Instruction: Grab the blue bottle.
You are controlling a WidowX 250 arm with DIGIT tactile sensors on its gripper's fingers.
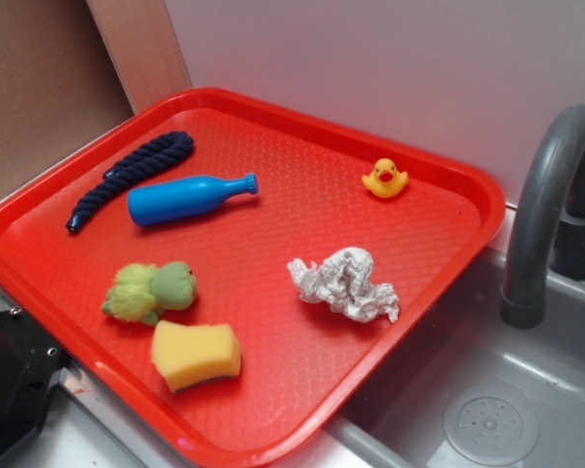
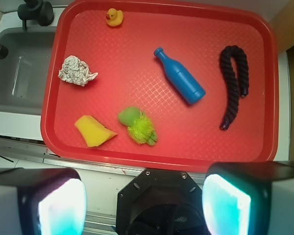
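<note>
Blue bottle (image 2: 179, 76) lies flat on red tray (image 2: 152, 147), beside dark rope (image 2: 233, 83) | gripper (image 2: 144, 203) spread wide, empty, held high over tray's near edge, pointing down

- A red tray (image 1: 448, 244) (image 2: 264, 73) sits beside a grey sink (image 1: 526, 409) (image 2: 19, 83) with a dark grey faucet (image 1: 546, 195).
- A dark navy rope (image 1: 127, 178) (image 2: 233, 83) lies curled near one edge.
- A small yellow rubber duck (image 1: 385, 178) (image 2: 114, 17) stands alone by the far rim.
- A crumpled ball of paper (image 1: 344, 284) (image 2: 76, 70) lies near the sink side.
- A fuzzy green toy (image 1: 152, 291) (image 2: 137, 125) lies just beside a yellow sponge (image 1: 195, 355) (image 2: 94, 131).
</note>
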